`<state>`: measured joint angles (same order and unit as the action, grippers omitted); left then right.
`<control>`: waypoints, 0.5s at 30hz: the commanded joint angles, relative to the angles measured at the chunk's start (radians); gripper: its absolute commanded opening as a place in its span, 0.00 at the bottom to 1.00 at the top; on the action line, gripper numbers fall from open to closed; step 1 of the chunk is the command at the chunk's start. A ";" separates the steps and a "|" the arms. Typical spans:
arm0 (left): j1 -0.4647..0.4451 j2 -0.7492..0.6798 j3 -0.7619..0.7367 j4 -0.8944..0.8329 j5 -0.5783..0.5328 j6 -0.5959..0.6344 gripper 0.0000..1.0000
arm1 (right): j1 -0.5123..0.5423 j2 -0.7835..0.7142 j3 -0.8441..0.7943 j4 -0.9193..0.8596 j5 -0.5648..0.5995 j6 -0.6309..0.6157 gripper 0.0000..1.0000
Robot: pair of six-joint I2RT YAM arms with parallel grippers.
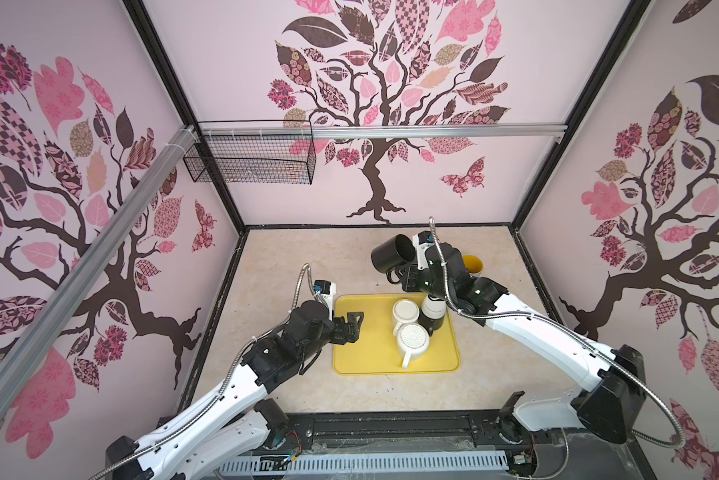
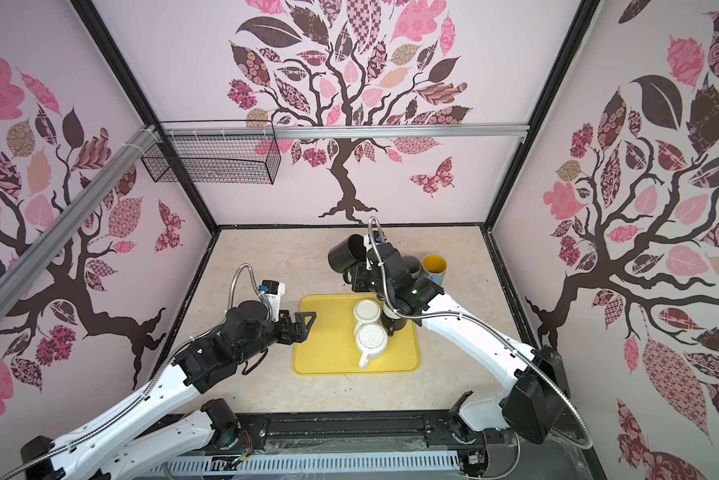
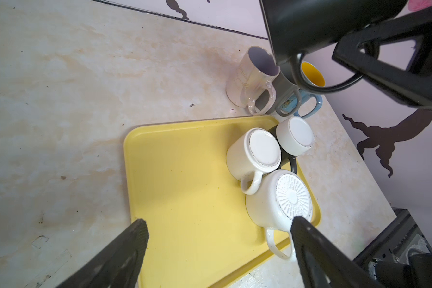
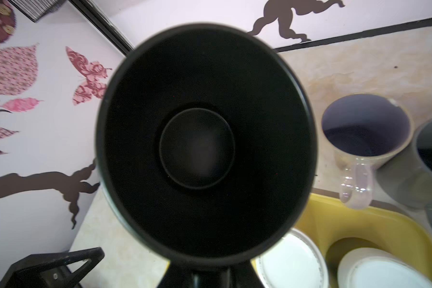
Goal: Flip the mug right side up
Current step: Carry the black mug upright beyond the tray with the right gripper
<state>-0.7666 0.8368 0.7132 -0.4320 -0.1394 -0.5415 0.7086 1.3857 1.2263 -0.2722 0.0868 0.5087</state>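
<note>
Gripping the black mug (image 1: pixel 391 253) by its handle, the right gripper (image 1: pixel 405 277) holds it in the air above the counter (image 1: pixel 287 270), behind the far edge of the yellow tray (image 1: pixel 362 353). The jaws are closed narrowly on the handle.

1. Mug attitude: the black mug is tilted, neither upright nor inverted. In both top views its open mouth faces back toward the right arm, and its handle hangs at the lower side. The right wrist view looks straight into the mouth (image 4: pixel 202 149), down to the dark inner base.
2. Left gripper (image 1: pixel 351 322): the jaws stand wide apart and hold nothing. It hovers over the left edge of the tray, well apart from the black mug.
3. Tray contents: three mugs stand upside down, crowded at the right side. These are a plain white mug (image 3: pixel 262 149), a white mug with a ribbed base (image 3: pixel 292 197) and a dark mug with a white base (image 3: pixel 295 136).
4. Counter, just behind the tray: three mugs stand upright in a row. These are a pearly mug (image 3: pixel 250 77), a grey mug (image 3: pixel 285 89) and a blue mug with a yellow interior (image 3: pixel 312 74).
</note>
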 commanded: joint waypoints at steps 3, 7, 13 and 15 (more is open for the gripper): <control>-0.004 -0.024 -0.044 0.041 0.002 -0.009 0.93 | 0.008 0.093 0.159 -0.063 0.162 -0.105 0.00; -0.003 -0.052 -0.065 0.043 0.009 -0.024 0.93 | 0.012 0.143 0.194 -0.078 0.224 -0.124 0.00; -0.004 -0.070 -0.080 0.047 0.026 -0.043 0.93 | 0.015 0.247 0.254 -0.107 0.240 -0.142 0.00; -0.004 -0.085 -0.084 0.058 0.040 -0.055 0.93 | 0.015 0.284 0.268 -0.115 0.255 -0.148 0.00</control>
<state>-0.7666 0.7757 0.6563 -0.4049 -0.1192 -0.5781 0.7177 1.6379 1.4204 -0.4267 0.2848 0.3904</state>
